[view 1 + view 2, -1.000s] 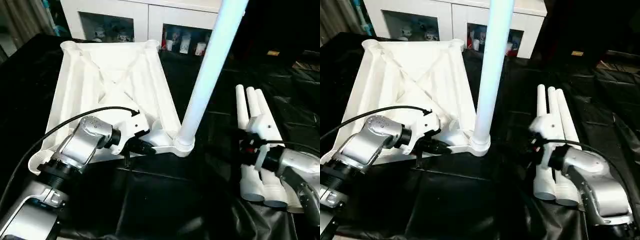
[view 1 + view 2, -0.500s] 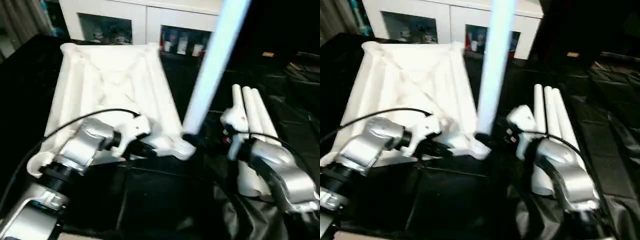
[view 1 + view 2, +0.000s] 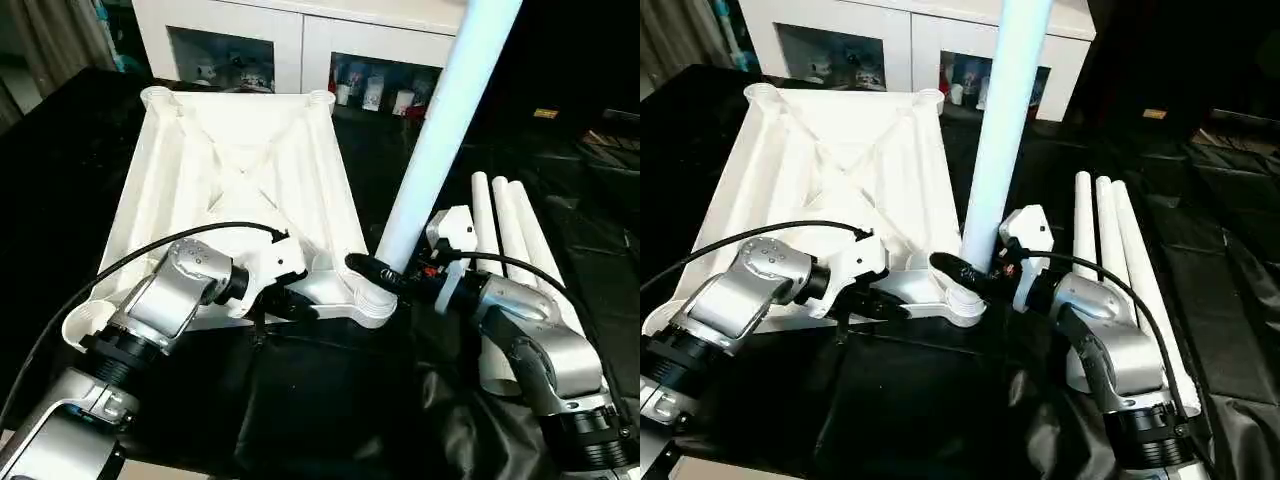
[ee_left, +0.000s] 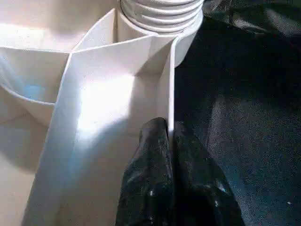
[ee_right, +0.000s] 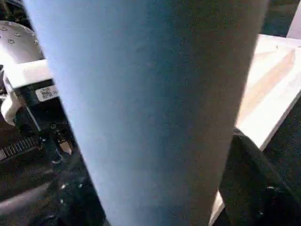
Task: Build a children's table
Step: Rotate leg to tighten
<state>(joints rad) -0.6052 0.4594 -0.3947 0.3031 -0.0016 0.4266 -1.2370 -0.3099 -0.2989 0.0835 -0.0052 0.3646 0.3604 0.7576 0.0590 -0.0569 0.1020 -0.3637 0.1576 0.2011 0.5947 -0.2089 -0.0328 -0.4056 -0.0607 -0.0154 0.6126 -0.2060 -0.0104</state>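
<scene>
With the tabletop's rim (image 4: 170,84) being pinched by the left gripper (image 4: 170,141), the upright leg (image 3: 440,140) is being straddled by the right gripper's (image 3: 975,275) spread fingers and should be squeezed squarely before twisting.

upright leg (image 3: 440,140) blocking, loose legs (image 3: 510,230) beside

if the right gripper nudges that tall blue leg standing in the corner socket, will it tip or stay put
The leg leans slightly, so probably not fully seated and apt to wobble. It looks smooth and round, so likely slippery. The left gripper pinches the tabletop rim, which should stop sliding.
</scene>
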